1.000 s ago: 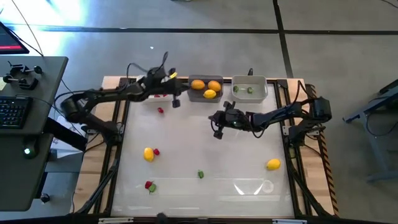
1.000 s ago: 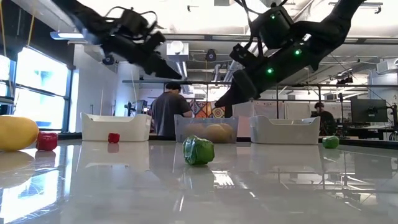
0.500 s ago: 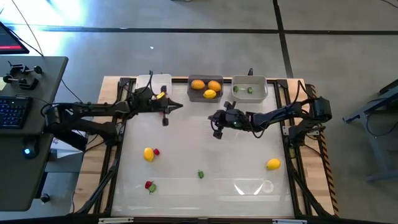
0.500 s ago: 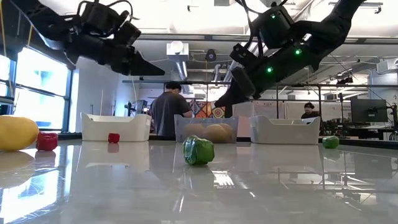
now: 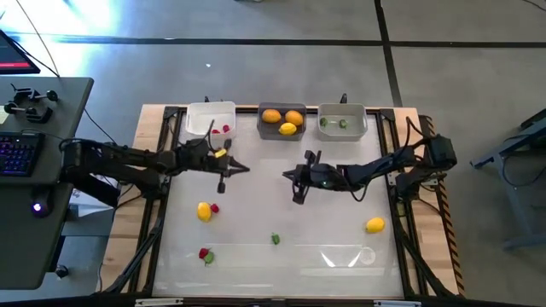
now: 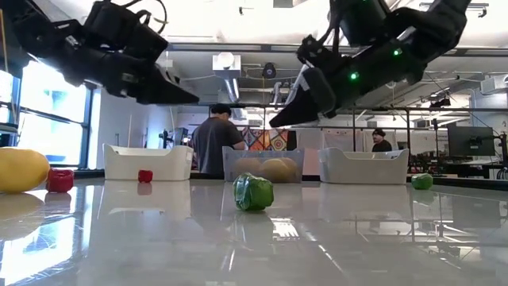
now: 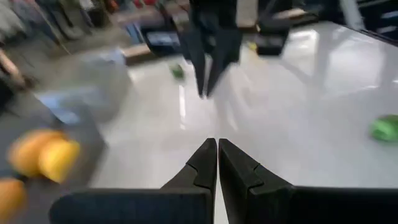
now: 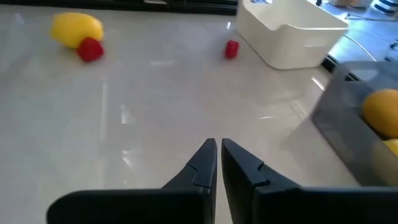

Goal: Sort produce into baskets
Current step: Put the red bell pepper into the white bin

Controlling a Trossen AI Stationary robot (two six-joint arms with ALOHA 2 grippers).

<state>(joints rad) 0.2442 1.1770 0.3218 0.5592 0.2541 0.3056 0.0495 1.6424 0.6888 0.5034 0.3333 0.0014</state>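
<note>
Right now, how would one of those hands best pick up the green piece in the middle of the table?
Probably from straight above, fingers closing across the middle of the green piece. It sits alone on the bare table and looks lumpy and rounded in the low view, so its widest sides seem the surest hold.

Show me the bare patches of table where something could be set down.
Free: the stretch between the green piece and the lone yellow fruit, and the strip before the three baskets toward the right. Crowded: the left side, where a yellow fruit and red bits cluster; both grippers hang over mid-table.
</note>
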